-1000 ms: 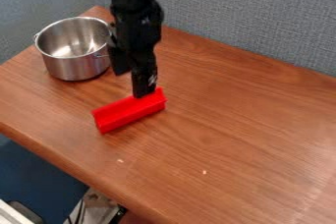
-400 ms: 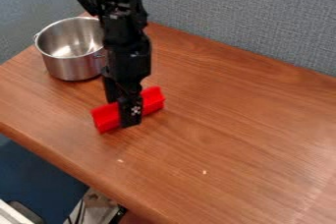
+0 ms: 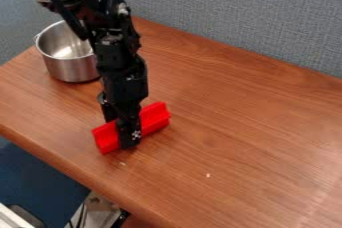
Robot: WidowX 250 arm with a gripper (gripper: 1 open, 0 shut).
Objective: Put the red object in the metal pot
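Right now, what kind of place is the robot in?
Probably a lab or office test corner: a bare wooden table, a grey fabric-like wall panel behind it, and only a metal pot and a red block set out.

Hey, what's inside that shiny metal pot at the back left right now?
The round stainless-steel pot shows only bare metal on its visible inner wall and floor. The black arm covers its right side, so that part stays unseen. The red rectangular block lies outside on the wooden table.
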